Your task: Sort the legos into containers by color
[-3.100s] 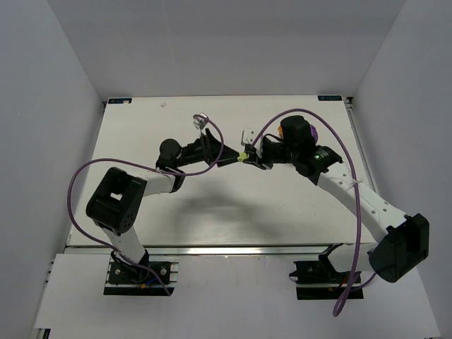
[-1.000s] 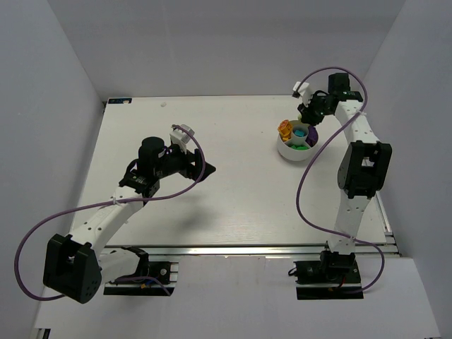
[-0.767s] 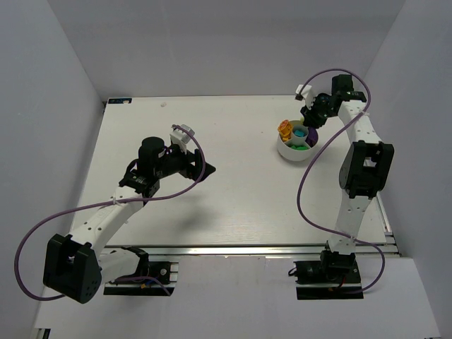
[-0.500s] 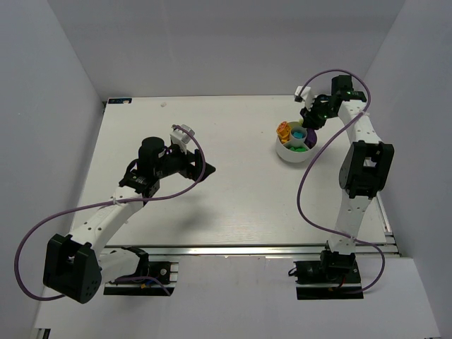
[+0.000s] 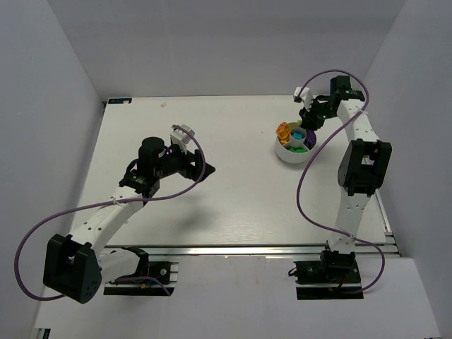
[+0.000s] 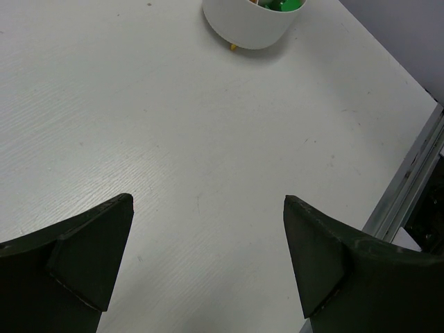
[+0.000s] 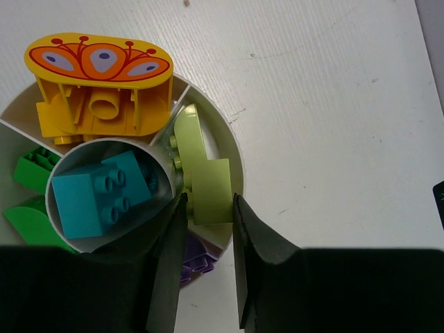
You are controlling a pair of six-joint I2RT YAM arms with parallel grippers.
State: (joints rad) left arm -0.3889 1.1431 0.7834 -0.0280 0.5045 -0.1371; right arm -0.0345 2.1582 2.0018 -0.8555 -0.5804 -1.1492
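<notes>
Pose, right arm: stretched up the right edge of table [image 5: 233,198], wrist folded back toward centre, right gripper [image 7: 208,205] pointing down over bowl [image 5: 289,155] at far right. Jaws narrow, pinched on one end of pale yellow-green brick [image 7: 200,170].

Pose, left arm: elbow bent, forearm over the table's left half, well apart from bowl. Left gripper [image 6: 208,208] high over bare tabletop, jaws wide, nothing between.

Brick: long, studded along one side, lying in an outer compartment. Adjacent compartment: orange-yellow brick [image 7: 97,97] with printed oval top. Centre round cup: cyan brick [image 7: 100,198]. Elsewhere in the outer ring: green bricks [image 7: 31,170], purple brick [image 7: 198,263] partly hidden.
</notes>
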